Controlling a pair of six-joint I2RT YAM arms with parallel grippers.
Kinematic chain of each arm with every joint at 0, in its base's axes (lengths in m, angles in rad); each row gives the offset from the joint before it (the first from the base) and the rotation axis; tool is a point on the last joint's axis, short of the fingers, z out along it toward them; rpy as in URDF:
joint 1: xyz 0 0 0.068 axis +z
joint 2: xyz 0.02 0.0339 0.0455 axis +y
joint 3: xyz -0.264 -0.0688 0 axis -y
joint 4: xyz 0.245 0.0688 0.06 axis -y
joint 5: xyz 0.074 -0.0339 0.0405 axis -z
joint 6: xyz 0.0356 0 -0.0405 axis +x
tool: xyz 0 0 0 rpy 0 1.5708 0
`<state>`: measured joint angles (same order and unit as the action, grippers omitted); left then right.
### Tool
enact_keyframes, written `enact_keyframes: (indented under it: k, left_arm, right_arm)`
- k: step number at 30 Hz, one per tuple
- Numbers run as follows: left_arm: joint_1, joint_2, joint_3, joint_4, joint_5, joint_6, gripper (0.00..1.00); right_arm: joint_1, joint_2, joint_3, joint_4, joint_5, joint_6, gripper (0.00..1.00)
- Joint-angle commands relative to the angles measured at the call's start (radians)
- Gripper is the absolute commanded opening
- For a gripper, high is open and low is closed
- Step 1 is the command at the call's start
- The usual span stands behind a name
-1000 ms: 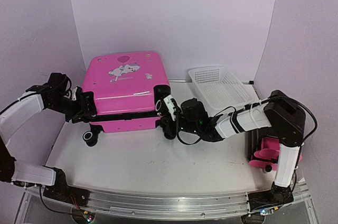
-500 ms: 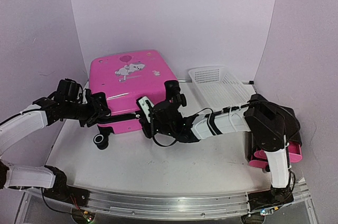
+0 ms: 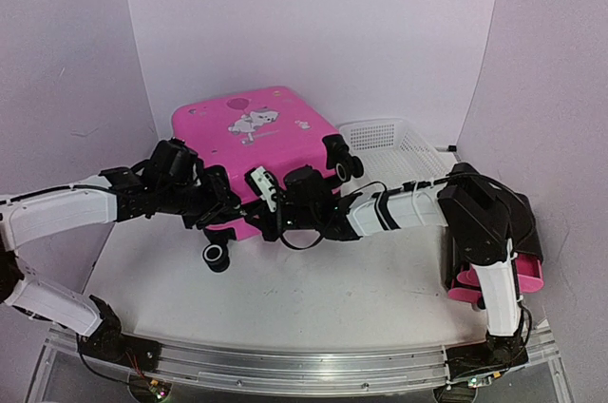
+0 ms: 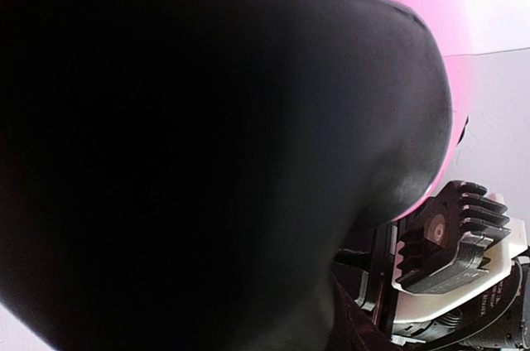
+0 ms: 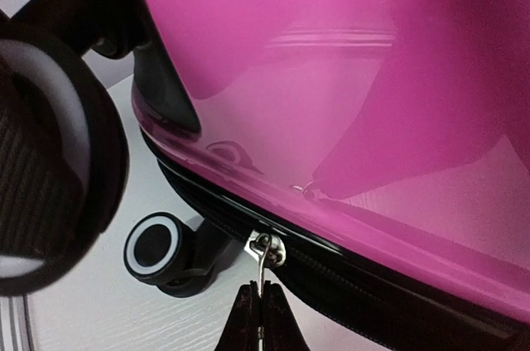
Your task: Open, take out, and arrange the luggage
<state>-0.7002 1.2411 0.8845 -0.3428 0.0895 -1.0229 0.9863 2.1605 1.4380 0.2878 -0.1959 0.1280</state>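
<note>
at the right gripper (image 5: 258,305): tips pinched fully together on the zip pull (image 5: 264,253), low centre of the wrist view, on the black zip band of the luggage (image 5: 348,78). just left of that, a wheel (image 5: 153,248) resting on the table (image 5: 74,318).

at the left gripper (image 3: 220,201): pressed to the luggage's near left corner, centre left of the top view. jaws about half open, most likely with something held; cannot tell what, with the wrist view almost all dark.

since a second ago: left gripper carried toward frame centre, right gripper drawn leftward along the zip band. luggage turned, one corner now pointing at the lower edge, near wheel shifted right with it.

luggage lying mid-frame, lid closed, stickers up. basket (image 3: 394,142) upper right of centre, just beside the luggage's right corner. cabinet (image 3: 527,275) lower right, behind the right arm.
</note>
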Motion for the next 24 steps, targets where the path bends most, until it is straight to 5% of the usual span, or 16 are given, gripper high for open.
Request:
enact_keyframes:
  k: [1, 6, 11, 13, 19, 24]
  left_arm:
    - [-0.094, 0.129, 0.162, 0.227, 0.137, 0.219, 0.26]
    - [-0.096, 0.125, 0.157, 0.226, 0.126, 0.275, 0.35]
    - [-0.094, 0.013, 0.076, 0.141, 0.121, 0.367, 0.77]
    - [-0.094, -0.064, 0.043, 0.055, 0.07, 0.415, 0.85]
    - [-0.044, -0.276, 0.074, -0.298, -0.052, 0.508, 0.85]
    - [0.189, -0.322, 0.065, -0.353, 0.127, 0.504, 0.73]
  right_arm:
    - [-0.056, -0.075, -0.001, 0.054, -0.172, 0.006, 0.0]
    - [-0.072, -0.1, -0.02, 0.042, -0.216, 0.042, 0.0]
    - [-0.026, -0.082, -0.022, 0.099, -0.183, 0.113, 0.0]
    - [-0.005, -0.076, -0.019, 0.099, -0.145, 0.122, 0.0]
    - [0.033, -0.041, -0.017, 0.108, -0.017, 0.157, 0.0]
    - [0.057, -0.05, -0.05, 0.137, 0.096, 0.132, 0.03]
